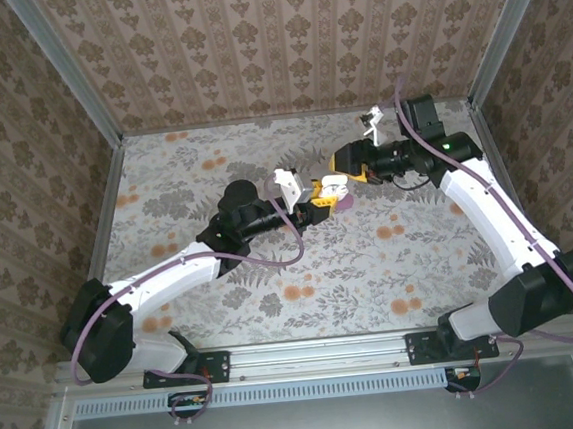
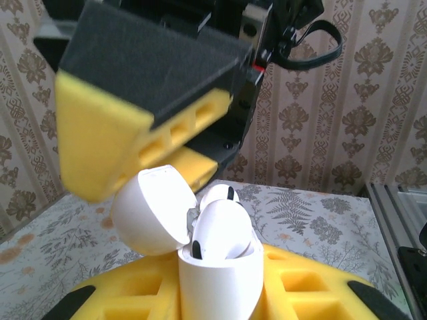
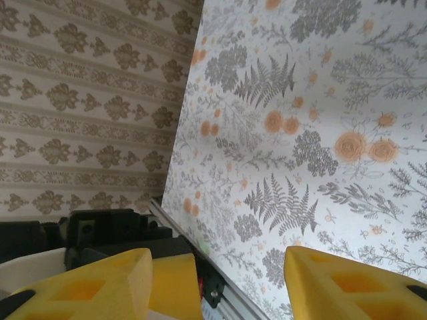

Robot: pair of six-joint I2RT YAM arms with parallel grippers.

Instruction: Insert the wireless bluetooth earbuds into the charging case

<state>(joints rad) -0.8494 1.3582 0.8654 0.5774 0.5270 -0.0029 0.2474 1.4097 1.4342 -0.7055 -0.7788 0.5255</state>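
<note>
The white charging case stands upright between the yellow fingers of my left gripper, which is shut on it. Its lid hangs open to the left. One white earbud sits in the case's mouth with its top sticking out, and a second white earbud shows just behind it. From above, my left gripper holds the case at mid-table, facing my right gripper. A right finger hovers just above the lid. My right gripper is open, nothing between its fingers.
A small magenta-purple object lies by the two grippers; what it is I cannot tell. The white bracket on my right gripper sits near the back wall. Patterned walls enclose the floral table on three sides, and a metal rail runs along the front.
</note>
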